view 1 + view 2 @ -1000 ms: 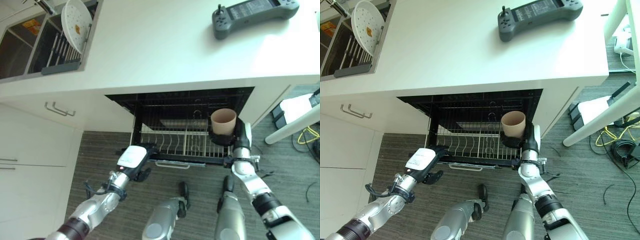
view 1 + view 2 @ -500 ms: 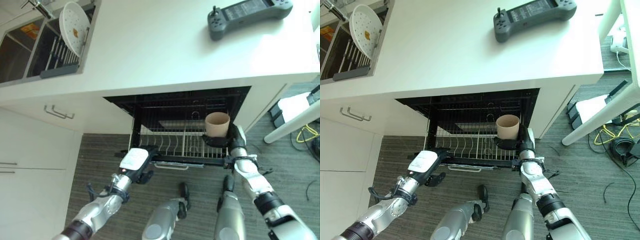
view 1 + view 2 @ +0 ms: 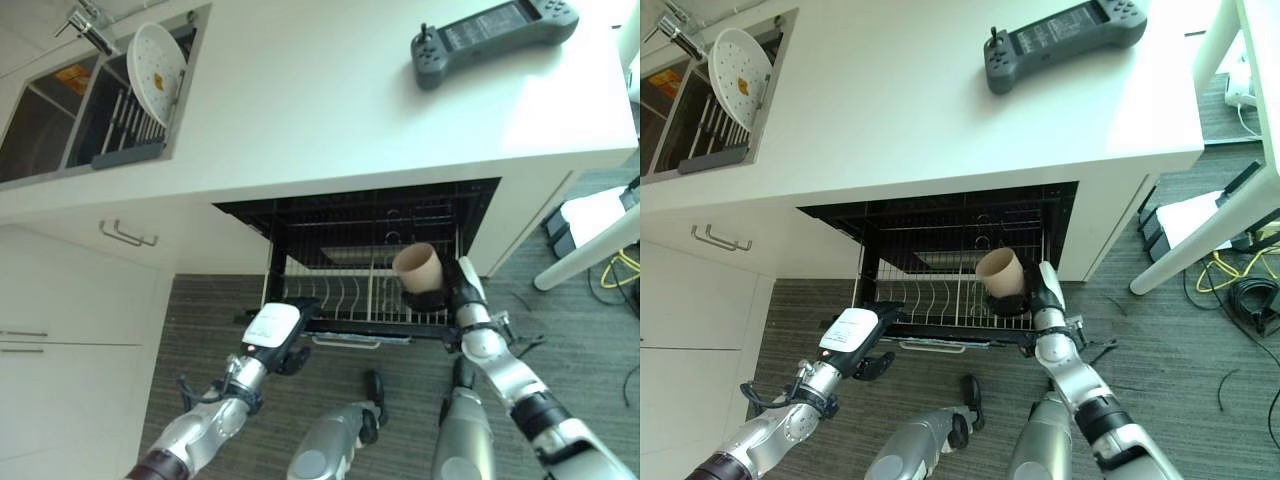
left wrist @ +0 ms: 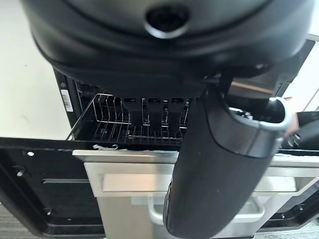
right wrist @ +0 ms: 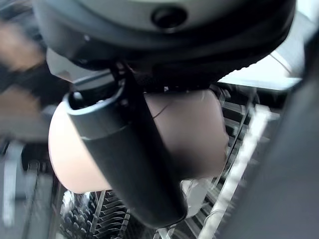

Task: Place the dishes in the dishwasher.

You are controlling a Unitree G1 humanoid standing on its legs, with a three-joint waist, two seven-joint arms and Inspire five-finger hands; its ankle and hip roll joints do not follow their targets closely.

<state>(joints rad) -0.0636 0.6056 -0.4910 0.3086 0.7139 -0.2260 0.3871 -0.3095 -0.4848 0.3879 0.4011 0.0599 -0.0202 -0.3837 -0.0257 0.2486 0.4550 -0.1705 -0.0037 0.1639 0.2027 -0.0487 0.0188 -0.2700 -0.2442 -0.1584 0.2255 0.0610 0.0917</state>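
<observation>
Overhead, in the left eye view, the right hand (image 3: 452, 290) gripped a beige cup (image 3: 418, 267), its fingers curled round the lower part of the cup's wall. The cup was tilted, its open mouth leaning away from the hand, and it sat just above the pulled-out dishwasher rack (image 3: 345, 300), over the rack's right end. It looked plain, smooth and tan, with no handle. The left hand (image 3: 272, 331) hovered at the front of the rack, toward its left end; whether its fingers were curled could not be told from here.

Seen from the right eye view, the cup (image 3: 1000, 275) lay between the right hand (image 3: 1040, 295) and the dark dishwasher opening, well below the white desk (image 3: 920, 110). A white plate (image 3: 738, 63) stood on edge in the sink rack, far to the left of the dishwasher rack, and a grey controller (image 3: 1060, 42) lay on the desk.

Close up, the right wrist view showed the thumb (image 5: 124, 159) crossing the cup's pale side (image 5: 189, 134), pressed against it.

From the left wrist view, the thumb (image 4: 219, 164) stood out before the rack (image 4: 134, 119), holding nothing.
</observation>
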